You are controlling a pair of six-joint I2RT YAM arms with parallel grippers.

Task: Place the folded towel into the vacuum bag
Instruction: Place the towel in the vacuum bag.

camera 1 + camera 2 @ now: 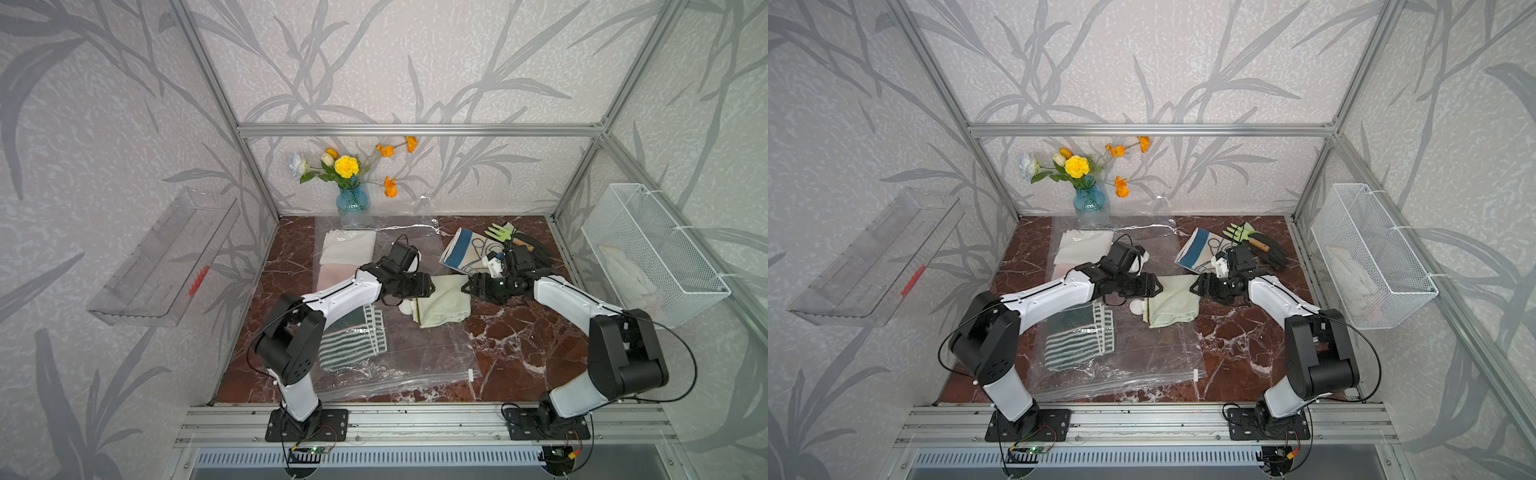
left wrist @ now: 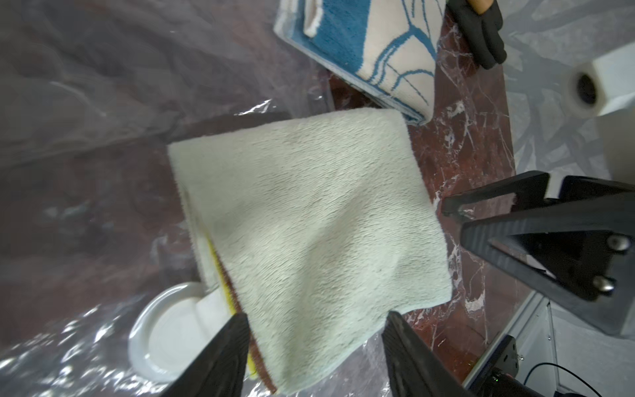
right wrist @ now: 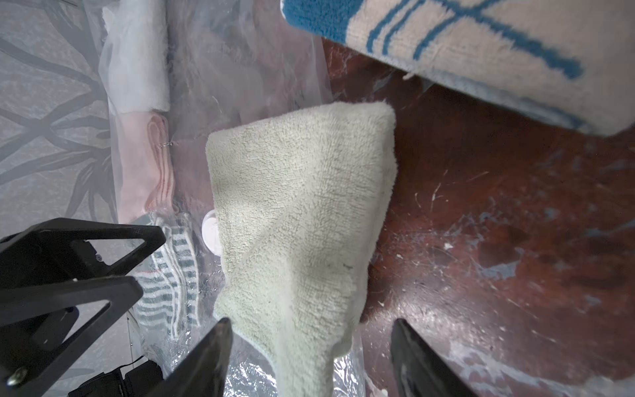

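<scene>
The folded towel (image 1: 444,300) (image 1: 1174,300), pale green, lies half on the right edge of the vacuum bag (image 1: 424,353) (image 1: 1154,353) and half on the marble, covering part of the round white valve cap (image 1: 404,308) (image 2: 165,330). My left gripper (image 1: 432,286) (image 2: 316,330) is open, its fingers hovering above the towel's (image 2: 309,213) left side. From the opposite side my right gripper (image 1: 466,286) (image 3: 311,337) is open too, with its empty fingers above the towel's right side. The bag's white slider clip (image 1: 471,375) sits at its front right.
Inside the bag lie a white towel (image 1: 349,247), a pink one (image 1: 336,276) and a green-striped one (image 1: 353,345). A blue-and-cream towel (image 1: 469,251), a green fork (image 1: 500,230) and a black glove (image 1: 536,249) lie at the back right. A flower vase (image 1: 352,197) stands behind.
</scene>
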